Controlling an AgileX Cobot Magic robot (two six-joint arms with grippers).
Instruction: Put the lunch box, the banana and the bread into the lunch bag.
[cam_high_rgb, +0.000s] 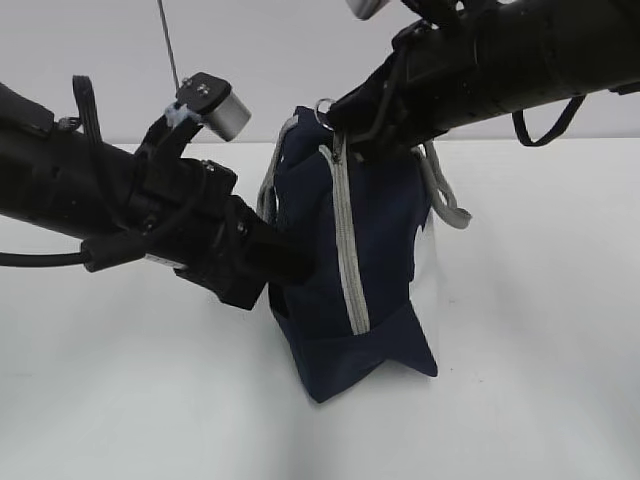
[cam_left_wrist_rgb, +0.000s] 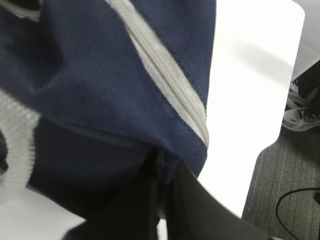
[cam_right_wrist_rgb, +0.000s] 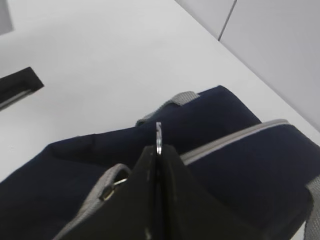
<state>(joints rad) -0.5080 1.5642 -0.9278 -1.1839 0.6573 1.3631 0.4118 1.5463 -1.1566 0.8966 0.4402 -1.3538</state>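
Right tool (cam_right_wrist_rgb: 158, 155): both black fingers (cam_right_wrist_rgb: 175, 200) pressed flat together, clenched on the metal ring pull (cam_right_wrist_rgb: 158, 136), whose thin edge sticks up just above the fingertips. In the exterior view this tool (cam_high_rgb: 345, 135) comes in from the upper right and meets the top of the zipper (cam_high_rgb: 348, 255).

Left tool (cam_left_wrist_rgb: 161, 192): its two dark fingers (cam_left_wrist_rgb: 200, 210) close in on a bunched fold of navy cloth at the lower end of the bag, pinching the fabric between them. From outside, the left tool (cam_high_rgb: 290, 262) presses into the bag's left side, about halfway up (fingertips hidden by the arm body there).

Lunch bag (cam_high_rgb: 385, 240): navy, standing on the white desk (cam_high_rgb: 520, 380) and leaning, its lower corner flared out on the surface. The grey zipper runs down the face toward the camera; it looks shut along the length visible, though the top end is hidden behind the right tool. Grey webbing handles (cam_high_rgb: 440, 190) hang off the back right side; another strap loop (cam_right_wrist_rgb: 182, 98) shows in the right wrist view.

Lunch box, banana, bread: not visible in any view; whether they are inside the bag cannot be told.

Beyond the desk edge, left wrist view: grey carpet (cam_left_wrist_rgb: 280, 180), a black cable (cam_left_wrist_rgb: 295, 200), a shoe (cam_left_wrist_rgb: 302, 117).
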